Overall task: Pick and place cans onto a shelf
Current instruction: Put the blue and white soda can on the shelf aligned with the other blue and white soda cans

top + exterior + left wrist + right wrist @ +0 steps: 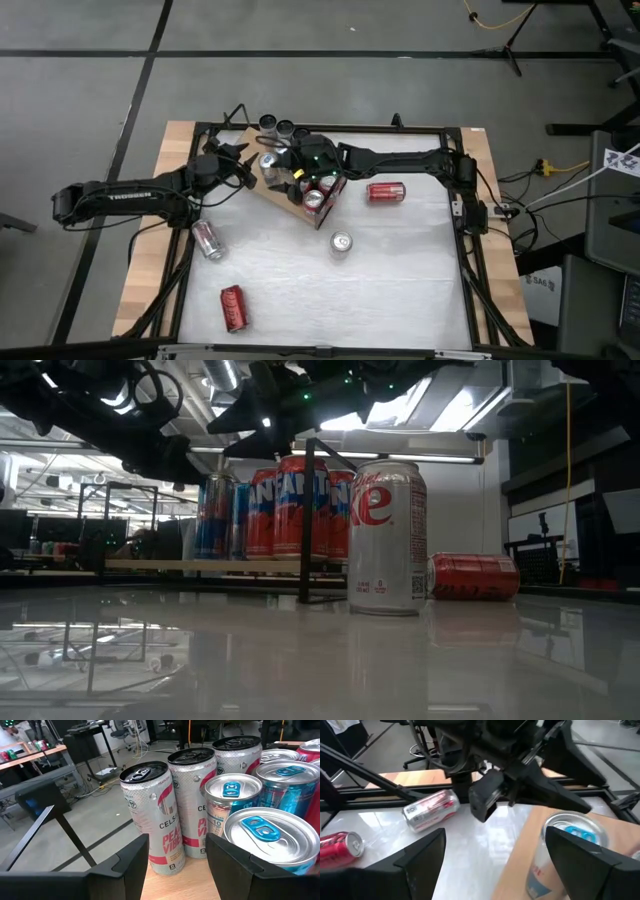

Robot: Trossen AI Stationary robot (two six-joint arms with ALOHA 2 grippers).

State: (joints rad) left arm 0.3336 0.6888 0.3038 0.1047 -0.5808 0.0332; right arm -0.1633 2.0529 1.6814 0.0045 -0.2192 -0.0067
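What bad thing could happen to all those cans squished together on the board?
The cans stand packed tightly on the shelf, and both pincers are right beside them. The left pincer grips the board's edge in front of the tall white cans; a small nudge might tip one off. The right pincer is open beside a blue-tabbed can and close to the other arm, so they might bump.
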